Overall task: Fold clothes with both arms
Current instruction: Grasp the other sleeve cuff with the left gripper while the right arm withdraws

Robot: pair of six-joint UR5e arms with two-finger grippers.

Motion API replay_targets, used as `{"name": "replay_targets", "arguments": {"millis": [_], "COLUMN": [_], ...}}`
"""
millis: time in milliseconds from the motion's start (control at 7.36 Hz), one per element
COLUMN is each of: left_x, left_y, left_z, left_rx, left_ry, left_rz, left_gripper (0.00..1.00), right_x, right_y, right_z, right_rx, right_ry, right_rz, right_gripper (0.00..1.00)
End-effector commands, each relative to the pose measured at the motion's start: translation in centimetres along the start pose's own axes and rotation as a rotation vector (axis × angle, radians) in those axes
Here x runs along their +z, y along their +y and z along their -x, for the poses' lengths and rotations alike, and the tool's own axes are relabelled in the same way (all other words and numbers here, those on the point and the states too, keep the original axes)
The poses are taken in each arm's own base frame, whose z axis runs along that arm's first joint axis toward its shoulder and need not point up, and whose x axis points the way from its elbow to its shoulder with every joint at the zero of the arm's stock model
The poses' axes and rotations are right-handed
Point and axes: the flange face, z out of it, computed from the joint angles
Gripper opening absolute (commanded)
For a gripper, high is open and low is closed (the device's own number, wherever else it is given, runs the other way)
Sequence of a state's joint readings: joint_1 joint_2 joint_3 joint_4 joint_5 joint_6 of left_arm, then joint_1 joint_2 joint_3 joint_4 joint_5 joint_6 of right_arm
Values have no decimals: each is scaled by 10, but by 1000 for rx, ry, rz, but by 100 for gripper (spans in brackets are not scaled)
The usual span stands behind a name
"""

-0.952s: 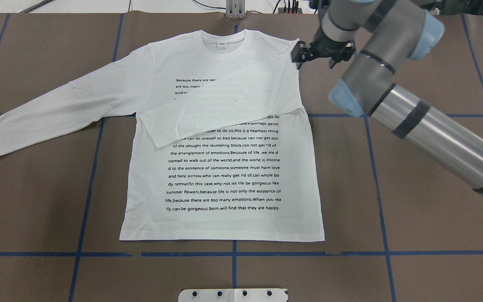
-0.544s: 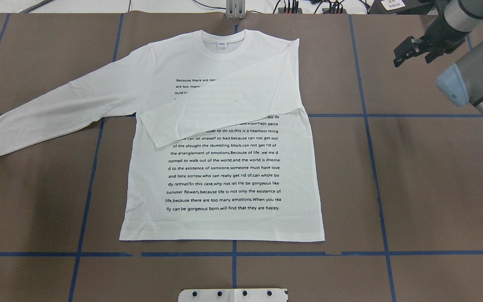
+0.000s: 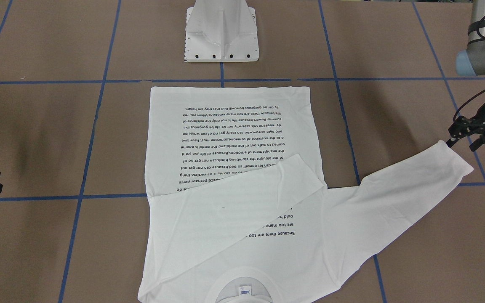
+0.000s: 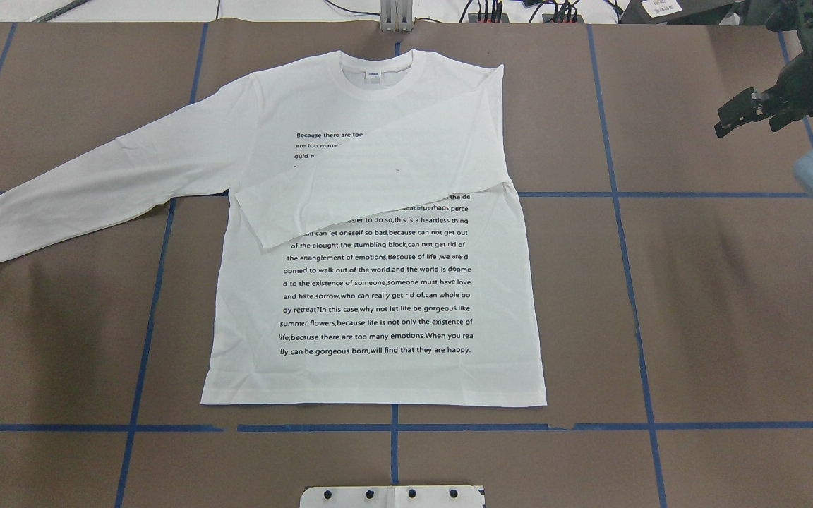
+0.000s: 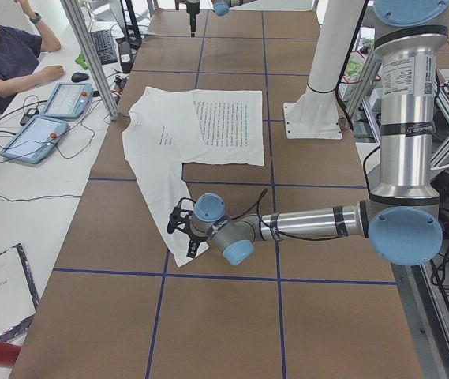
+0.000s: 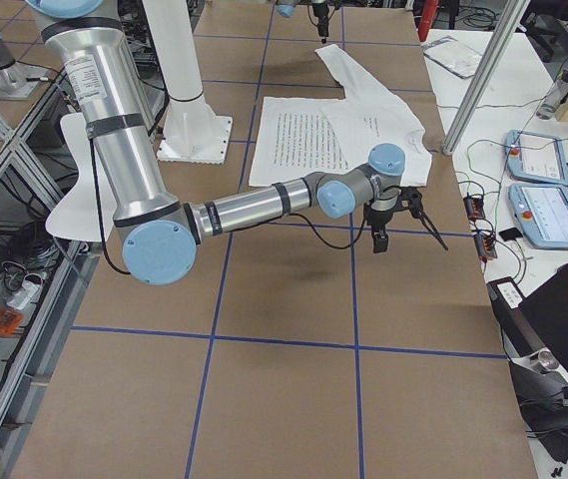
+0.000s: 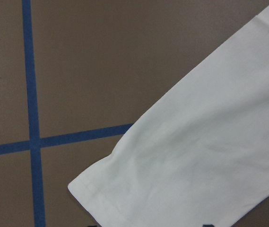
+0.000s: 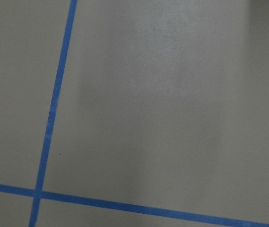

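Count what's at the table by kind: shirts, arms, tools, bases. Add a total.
shirt: 1
arms: 2 (left arm, right arm)
tools: 2 (left tool, right tool, both open)
base: 1
Total: 6

Bare brown paper-covered table [image 4: 731,296] with blue tape lines lies broad on either side of the flat white long-sleeved T-shirt [image 4: 378,296] (its one outstretched sleeve [image 4: 96,176] crosses the robot's left side). The white metal pedestal base [image 3: 221,33] stands upright near the hem.
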State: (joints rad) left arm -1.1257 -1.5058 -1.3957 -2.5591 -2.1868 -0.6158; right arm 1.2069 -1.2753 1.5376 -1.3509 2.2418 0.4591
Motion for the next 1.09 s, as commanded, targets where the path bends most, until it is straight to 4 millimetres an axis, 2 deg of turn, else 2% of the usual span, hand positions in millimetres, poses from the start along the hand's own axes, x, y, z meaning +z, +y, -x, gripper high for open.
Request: {"name": "replay_targets", "arguments": {"millis": [0, 272, 544, 952], "left_x": [19, 25, 26, 28], "left_y": [11, 15, 22, 24], "left_z": [-17, -24, -18, -15], "left_rx": [34, 50, 43, 42], "left_ry": [0, 7, -2, -23], "left_rz": [34, 47, 58, 53], "left_gripper": [80, 79, 72, 69], "right_x": [3, 3, 4, 4], "right_y": [4, 4, 5, 5], "right_z": [-5, -5, -6, -6], "right_rx": [2, 2, 2, 2], "right_ry": [6, 6, 6, 6], "right_rz": [3, 3, 5, 5], "right_gripper": [100, 100, 100, 100]}}
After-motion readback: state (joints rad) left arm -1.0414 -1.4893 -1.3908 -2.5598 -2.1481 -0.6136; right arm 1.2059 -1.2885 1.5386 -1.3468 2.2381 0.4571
